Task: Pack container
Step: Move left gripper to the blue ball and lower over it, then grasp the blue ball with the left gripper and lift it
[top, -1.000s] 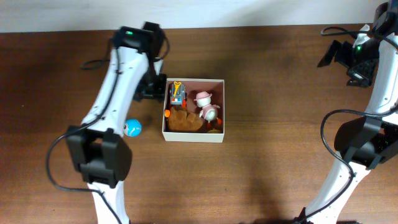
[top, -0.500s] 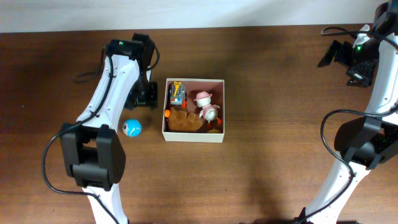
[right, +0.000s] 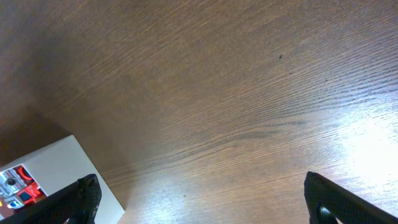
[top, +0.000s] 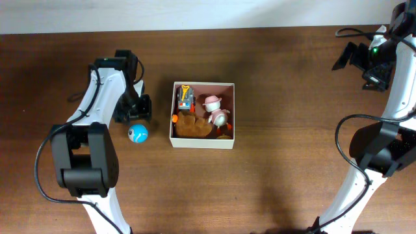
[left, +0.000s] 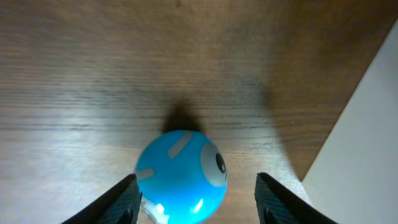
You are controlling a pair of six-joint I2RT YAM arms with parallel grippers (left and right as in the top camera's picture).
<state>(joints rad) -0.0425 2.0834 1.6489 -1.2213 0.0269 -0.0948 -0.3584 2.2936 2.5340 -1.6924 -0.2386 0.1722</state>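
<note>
The container (top: 202,143) is a square cardboard box with cream walls at the table's middle. It holds a toy truck (top: 185,97), a pink figure (top: 214,109) and a brown plush (top: 192,127). A blue ball with white marks (top: 138,134) lies on the table left of it. My left gripper (top: 132,112) is open just above the ball; in the left wrist view the ball (left: 181,177) lies between the open fingers (left: 198,199), with the container wall (left: 360,155) at right. My right gripper (top: 364,62) is open and empty at the far right, high over bare wood.
The brown wooden table (top: 292,175) carries everything. The right wrist view shows bare table and a corner of the container (right: 43,174) with the toy truck at lower left. A white wall edge runs along the back.
My left gripper has moved left and back toward me, from beside the container's back-left corner to over the blue ball. The right arm and the toys in the container have not moved.
</note>
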